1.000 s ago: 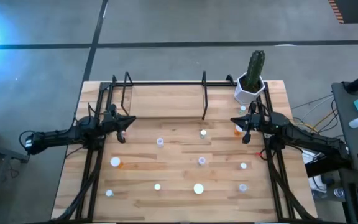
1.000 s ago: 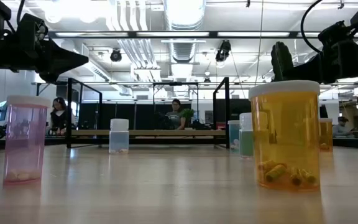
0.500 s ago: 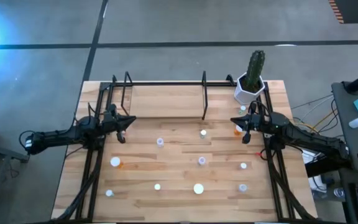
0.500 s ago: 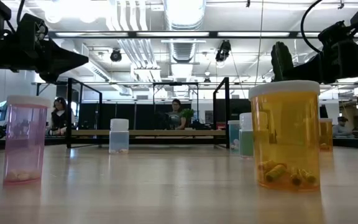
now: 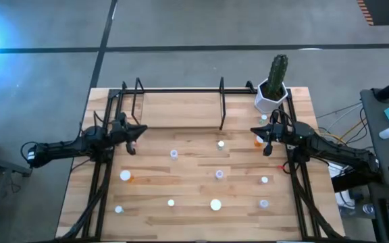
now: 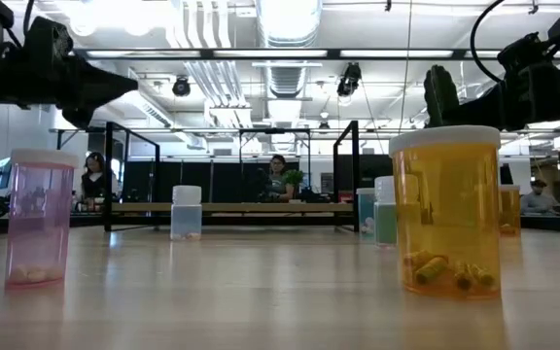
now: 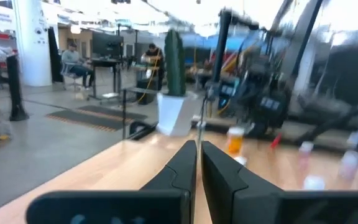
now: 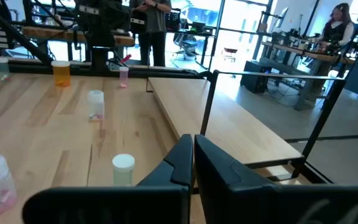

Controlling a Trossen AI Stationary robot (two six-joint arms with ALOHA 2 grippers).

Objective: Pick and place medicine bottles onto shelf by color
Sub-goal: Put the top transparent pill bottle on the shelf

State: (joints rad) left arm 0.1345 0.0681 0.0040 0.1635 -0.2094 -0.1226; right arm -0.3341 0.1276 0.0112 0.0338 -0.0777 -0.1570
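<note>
Fingers of both grippers are pressing together on nothing; the left gripper [image 5: 137,132] is hovering over the table's left side beside the shelf's [image 5: 181,108] left end, and the right gripper [image 5: 257,131] is hovering near the right edge, close to an orange bottle [image 5: 258,140] and the cactus pot [image 5: 271,96]; the shelf is sitting along the far edge, its board bare; medicine bottles [image 5: 217,175] are standing scattered over the tabletop [image 5: 194,162], all apart from both grippers; in the low view a pink bottle [image 6: 37,217] and a large orange one [image 6: 444,210] are standing nearest the camera
</note>
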